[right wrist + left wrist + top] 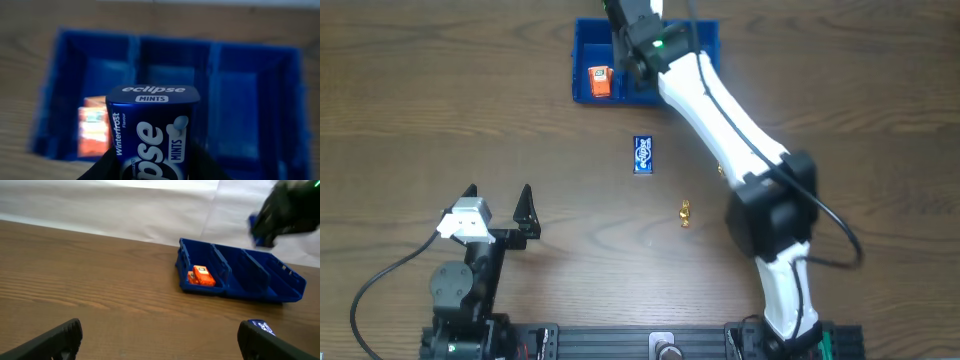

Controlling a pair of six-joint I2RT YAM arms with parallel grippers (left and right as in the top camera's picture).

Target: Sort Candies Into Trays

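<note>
Over the wood table, right tool grips a dark-blue, white-lettered mint box; left tool gapes.

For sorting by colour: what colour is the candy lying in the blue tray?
The candy is orange; the left wrist view shows it best.

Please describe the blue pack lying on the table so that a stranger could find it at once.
Find the blue tray at the far side of the table. Between it and the arms' bases, a flat blue pack lies on the wood. It is rectangular and dark blue, unlike the small gold candy, and it rests on the table, unlike the mint box in the right gripper.
</note>
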